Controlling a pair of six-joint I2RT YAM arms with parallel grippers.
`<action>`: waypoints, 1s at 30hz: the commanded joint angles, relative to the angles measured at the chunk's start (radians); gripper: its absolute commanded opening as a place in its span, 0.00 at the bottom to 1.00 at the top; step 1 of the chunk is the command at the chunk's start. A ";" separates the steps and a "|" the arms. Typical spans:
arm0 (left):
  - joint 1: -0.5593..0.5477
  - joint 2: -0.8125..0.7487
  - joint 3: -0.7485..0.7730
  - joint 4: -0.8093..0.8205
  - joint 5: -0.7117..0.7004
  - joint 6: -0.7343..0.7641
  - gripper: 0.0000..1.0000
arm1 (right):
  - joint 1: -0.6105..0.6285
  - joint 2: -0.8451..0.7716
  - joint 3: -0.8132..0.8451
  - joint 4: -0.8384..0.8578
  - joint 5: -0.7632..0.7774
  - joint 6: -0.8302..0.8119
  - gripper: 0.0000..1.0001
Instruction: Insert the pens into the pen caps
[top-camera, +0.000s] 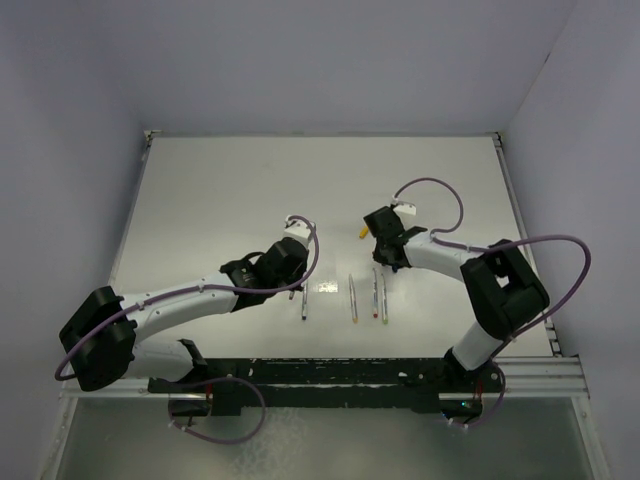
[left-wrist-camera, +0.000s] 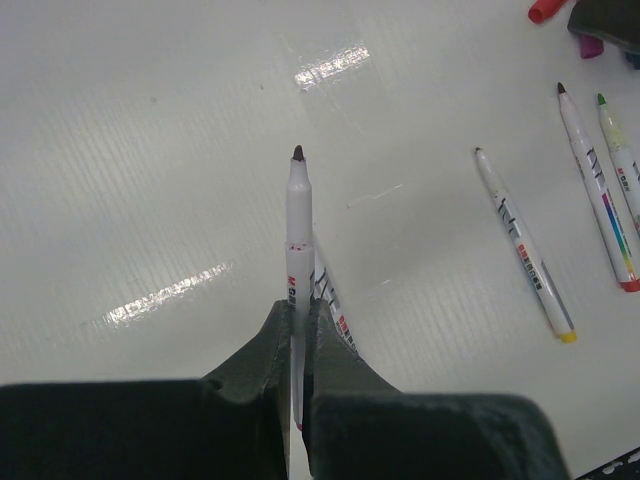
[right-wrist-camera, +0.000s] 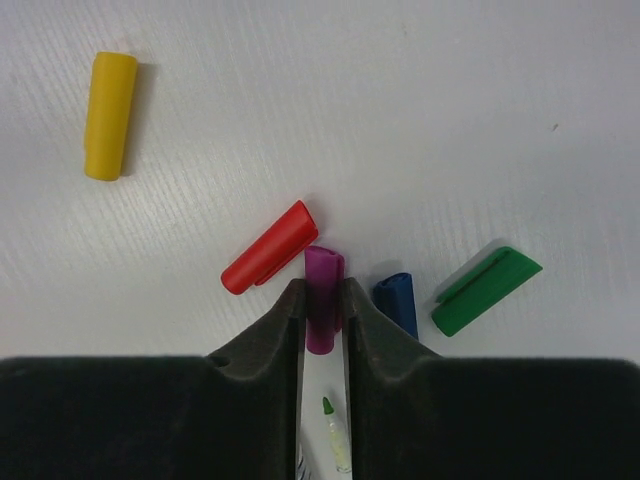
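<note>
Left pincer (left-wrist-camera: 298, 318) grips pen (left-wrist-camera: 298, 215); right pincer (right-wrist-camera: 322, 292) purple cap (right-wrist-camera: 323, 266).

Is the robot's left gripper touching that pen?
Touching. The left wrist view shows the left gripper pinching the pen tightly from both sides, with no gap.

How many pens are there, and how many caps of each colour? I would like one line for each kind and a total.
pens: 5 (1 held in the left claw, 4 lying on the table)
yellow cap: 1
red cap: 1
purple cap: 1
blue cap: 1
green cap: 1
Total: 10
</note>
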 joint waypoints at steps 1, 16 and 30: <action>0.005 -0.009 0.002 0.019 -0.020 0.001 0.00 | 0.003 0.077 -0.021 -0.063 -0.037 0.020 0.11; 0.006 0.011 0.026 -0.009 -0.023 0.004 0.00 | 0.004 0.013 0.008 -0.049 -0.057 -0.063 0.00; 0.006 -0.023 0.064 0.151 0.055 0.086 0.00 | 0.003 -0.347 0.024 0.138 -0.038 -0.251 0.00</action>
